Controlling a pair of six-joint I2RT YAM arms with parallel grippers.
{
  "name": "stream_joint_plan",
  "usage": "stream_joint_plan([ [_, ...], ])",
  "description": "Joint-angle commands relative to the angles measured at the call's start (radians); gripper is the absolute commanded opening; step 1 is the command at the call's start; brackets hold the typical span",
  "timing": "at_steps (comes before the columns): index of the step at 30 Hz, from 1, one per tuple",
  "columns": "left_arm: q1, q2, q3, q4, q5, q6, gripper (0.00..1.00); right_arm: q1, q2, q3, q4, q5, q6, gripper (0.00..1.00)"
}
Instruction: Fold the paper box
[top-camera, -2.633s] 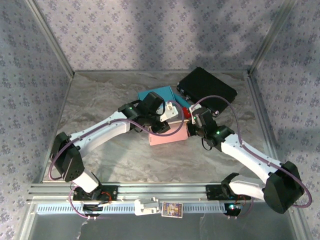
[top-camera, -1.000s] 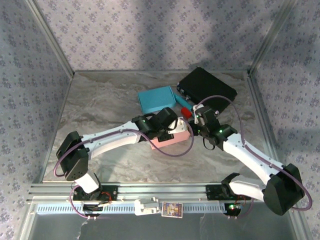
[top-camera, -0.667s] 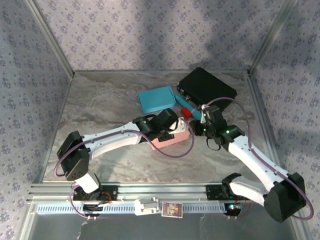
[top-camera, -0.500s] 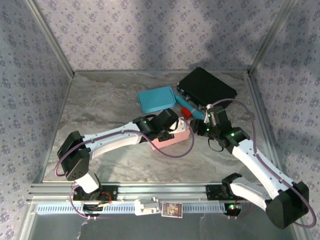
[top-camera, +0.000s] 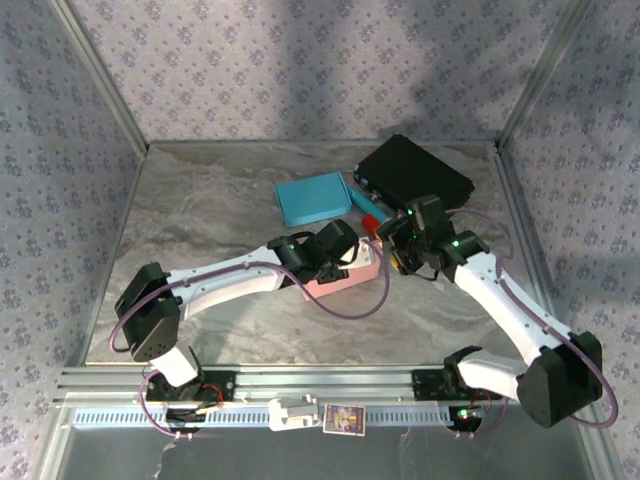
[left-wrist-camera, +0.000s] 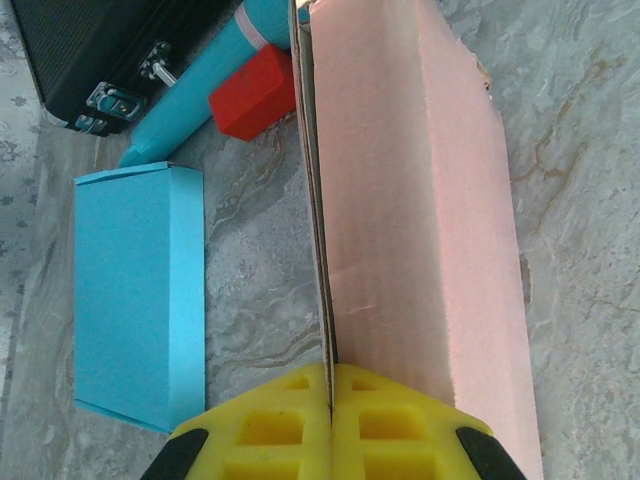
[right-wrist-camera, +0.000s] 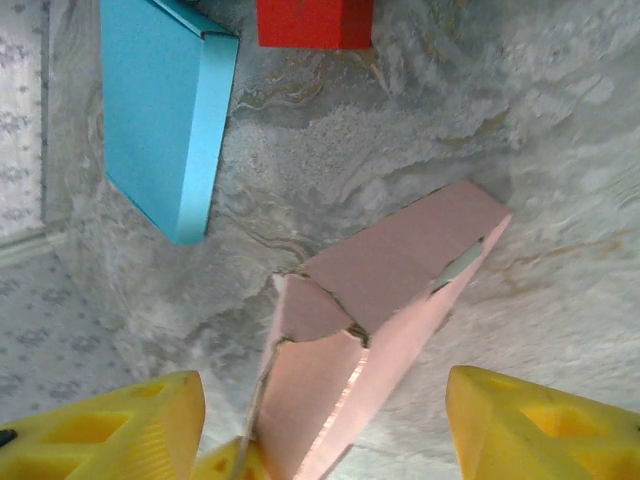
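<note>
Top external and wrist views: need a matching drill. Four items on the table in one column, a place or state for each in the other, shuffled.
Things:
1. pink paper box
2. blue box
3. red block
4. black case

Places or states:
A. farthest back on the right, metal latches on its side
B. closed and flat, left of the teal tube in the top view
C. smallest, between the tube and the pink box
D. edge pinched by the left gripper

Pairs: 1-D, 2-B, 3-C, 4-A
</note>
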Motion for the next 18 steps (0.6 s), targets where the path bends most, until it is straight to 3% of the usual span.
stream_joint_plan([
  [1,-0.012,0.044,-0.036,-0.096,-0.001,0.022,0.01,0.001,0.053,0.056,-0.020,-0.069,0.144,0.68],
  [12,-0.024,0.041,-0.032,-0.093,-0.014,0.036,0.01,0.009,0.173,0.086,-0.020,-0.131,0.110,0.68],
  [18,-0.024,0.040,-0.019,-0.090,-0.018,0.033,0.06,0.011,0.205,0.068,0.001,-0.140,0.101,0.64],
])
